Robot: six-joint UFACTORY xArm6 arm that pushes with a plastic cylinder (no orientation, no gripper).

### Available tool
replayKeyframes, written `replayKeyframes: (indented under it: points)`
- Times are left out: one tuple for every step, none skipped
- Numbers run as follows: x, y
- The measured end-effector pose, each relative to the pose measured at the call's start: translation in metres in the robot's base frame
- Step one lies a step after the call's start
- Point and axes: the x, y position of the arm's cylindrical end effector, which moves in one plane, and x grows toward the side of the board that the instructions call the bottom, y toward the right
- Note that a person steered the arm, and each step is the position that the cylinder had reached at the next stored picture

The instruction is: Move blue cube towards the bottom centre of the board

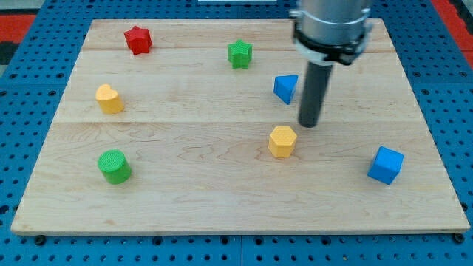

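The blue cube (386, 164) sits near the view's right edge of the wooden board (185, 192), in its lower part. My tip (308, 124) touches the board well to the cube's upper left, about a hundred pixels away. The tip stands just right of and above a yellow hexagonal block (282, 140), and just below and right of a blue triangular block (286, 88). The rod rises from the tip to the grey arm at the view's top.
A red star block (137, 39) lies at the upper left, a green star block (239, 53) at the upper middle, a yellow heart-shaped block (109, 98) at the left, and a green cylinder (114, 165) at the lower left.
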Motion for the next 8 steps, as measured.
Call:
replayKeyframes:
  points:
    - [0.001, 0.079]
    - [0.039, 0.132]
    - [0.064, 0.131]
    - [0.063, 0.087]
    - [0.075, 0.088]
    - [0.080, 0.090]
    - [0.094, 0.084]
    - [0.131, 0.046]
